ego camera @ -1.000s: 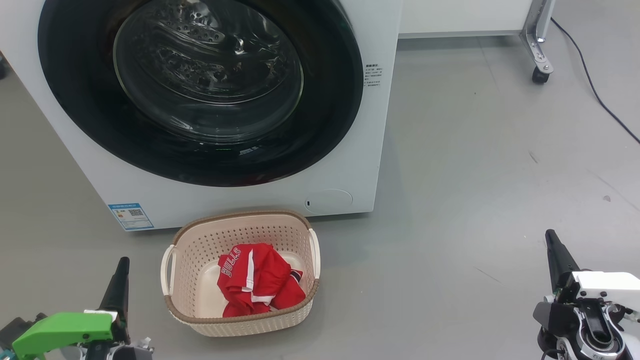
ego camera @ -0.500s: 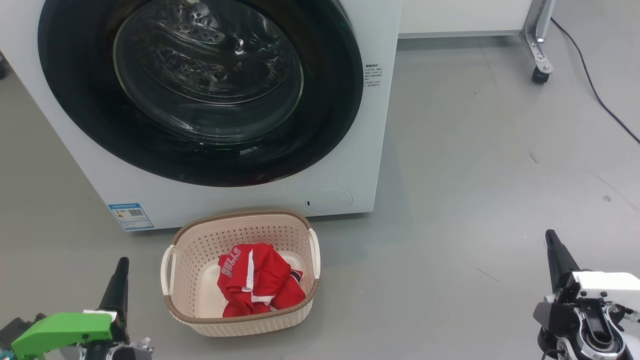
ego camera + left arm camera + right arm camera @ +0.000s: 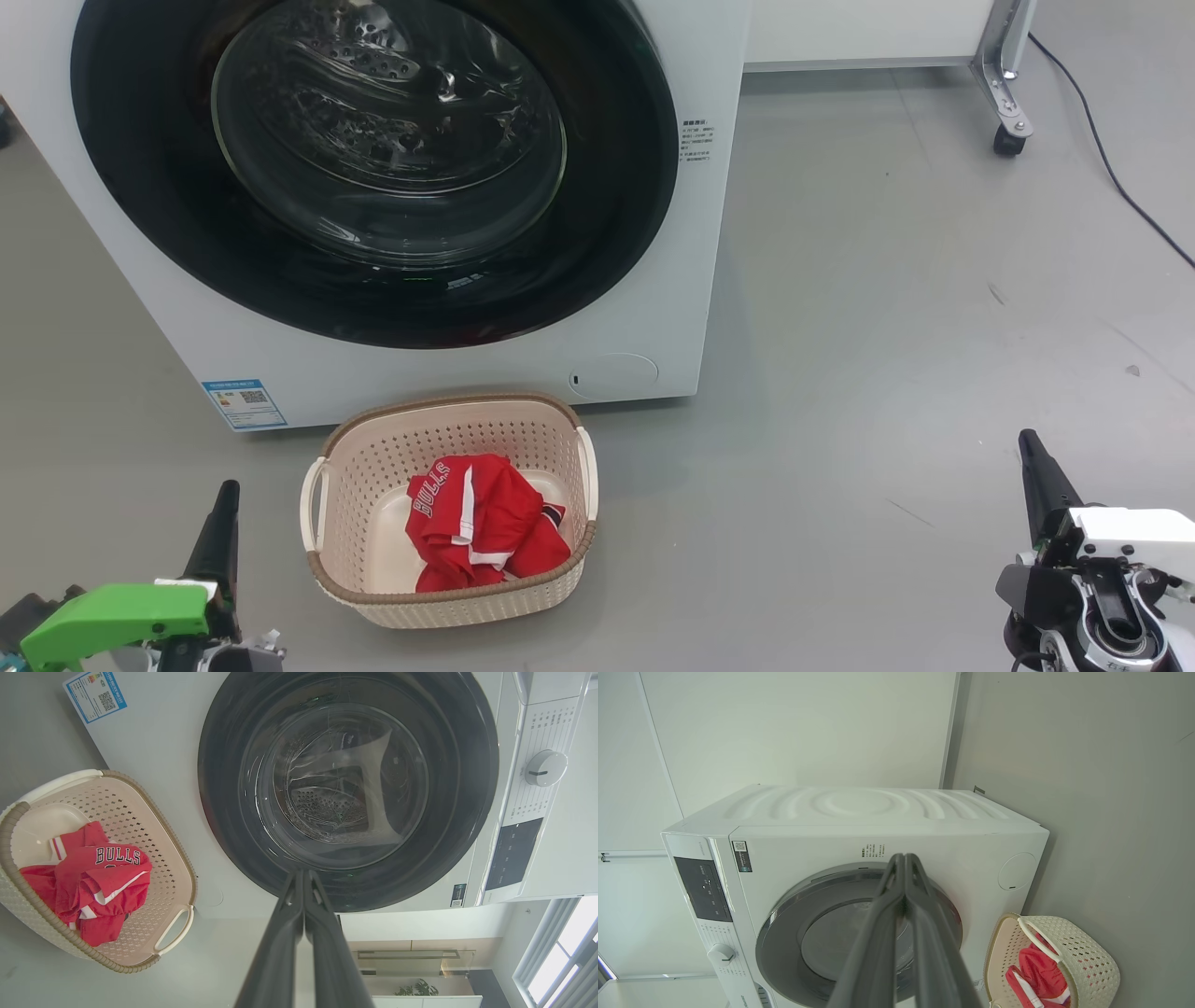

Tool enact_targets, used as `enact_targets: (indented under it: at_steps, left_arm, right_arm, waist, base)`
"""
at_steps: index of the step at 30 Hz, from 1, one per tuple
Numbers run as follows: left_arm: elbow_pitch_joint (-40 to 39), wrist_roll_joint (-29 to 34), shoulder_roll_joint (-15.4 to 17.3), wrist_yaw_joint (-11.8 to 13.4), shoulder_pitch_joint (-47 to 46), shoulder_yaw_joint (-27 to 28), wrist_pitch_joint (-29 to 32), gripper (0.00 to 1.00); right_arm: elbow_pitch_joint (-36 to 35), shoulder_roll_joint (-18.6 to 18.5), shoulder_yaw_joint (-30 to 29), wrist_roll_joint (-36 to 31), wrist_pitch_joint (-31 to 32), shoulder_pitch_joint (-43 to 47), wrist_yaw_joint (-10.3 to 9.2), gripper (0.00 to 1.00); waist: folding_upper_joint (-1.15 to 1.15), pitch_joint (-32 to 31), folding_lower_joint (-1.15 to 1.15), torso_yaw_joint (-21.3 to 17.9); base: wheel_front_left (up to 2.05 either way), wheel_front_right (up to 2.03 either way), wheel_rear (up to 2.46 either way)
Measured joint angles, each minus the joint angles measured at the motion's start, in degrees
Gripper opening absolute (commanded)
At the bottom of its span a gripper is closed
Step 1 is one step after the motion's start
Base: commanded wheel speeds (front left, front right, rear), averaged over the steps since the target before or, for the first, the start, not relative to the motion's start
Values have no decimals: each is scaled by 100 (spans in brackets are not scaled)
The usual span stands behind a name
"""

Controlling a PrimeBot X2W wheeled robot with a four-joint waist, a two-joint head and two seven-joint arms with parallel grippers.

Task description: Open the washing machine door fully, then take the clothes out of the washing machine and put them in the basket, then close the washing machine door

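The left claw (image 3: 227, 490), pinched closed and empty, sits near the basket (image 3: 448, 403); the right claw (image 3: 1028, 441), likewise closed, is well apart on the other side. The clothes (image 3: 481, 523) lie in the basket (red, "BULLS" showing), just before the washing machine (image 3: 653, 308), the washing machine door (image 3: 131, 187) closed.

My left gripper (image 3: 228, 490) sat at the lower left of the head view, both dark fingers pressed together, pointing up, holding nothing. A green housing (image 3: 117, 614) capped its wrist. My right gripper (image 3: 1030, 441) sat lower right, likewise closed and empty, above a white housing (image 3: 1134, 530).
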Motion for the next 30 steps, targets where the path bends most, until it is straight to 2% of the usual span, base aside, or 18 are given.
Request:
enact_targets:
  at_steps: [30]
  left_arm:
    - [2,0,-1,-3,-2,21,16,0]
  right_arm:
    - [23,10,-29,-1,19,-3,29,0]
  waist:
    - [0,0,0,0]
  base:
    - [0,0,0]
